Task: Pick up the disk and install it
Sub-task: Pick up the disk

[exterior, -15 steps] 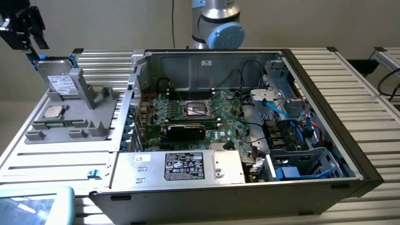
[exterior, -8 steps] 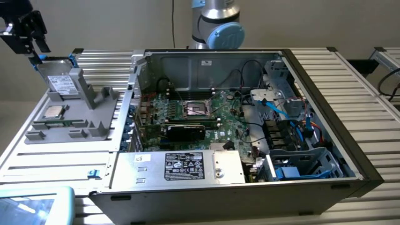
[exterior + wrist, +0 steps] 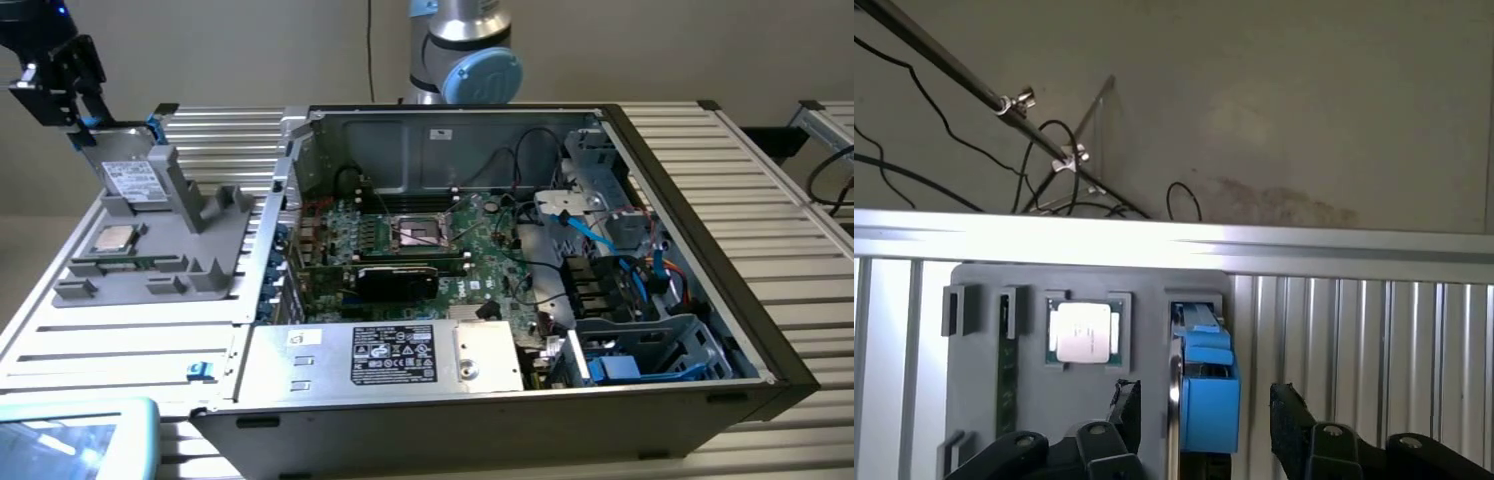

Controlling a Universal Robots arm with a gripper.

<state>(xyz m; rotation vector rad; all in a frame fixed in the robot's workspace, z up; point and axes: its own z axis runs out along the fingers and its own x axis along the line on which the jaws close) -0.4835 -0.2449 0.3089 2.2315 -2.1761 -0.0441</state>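
The disk (image 3: 134,182), silver-grey with a white label and a blue bracket, stands on edge in a slot at the back of the grey holder (image 3: 174,250) at the exterior view's left. My black gripper (image 3: 67,95) hangs just above and behind it. In the wrist view I see the disk (image 3: 1206,385) edge-on as a blue block. My gripper (image 3: 1206,425) is open, with one finger on each side of the disk and a gap to both. Nothing is held.
An open computer case (image 3: 747,300) lies in the middle of the slatted metal table, with a motherboard, cables, a silver box with a black label (image 3: 400,355) and a blue-trimmed bay (image 3: 641,350). The holder also carries a square CPU chip (image 3: 1084,333) and a green memory stick (image 3: 1006,370).
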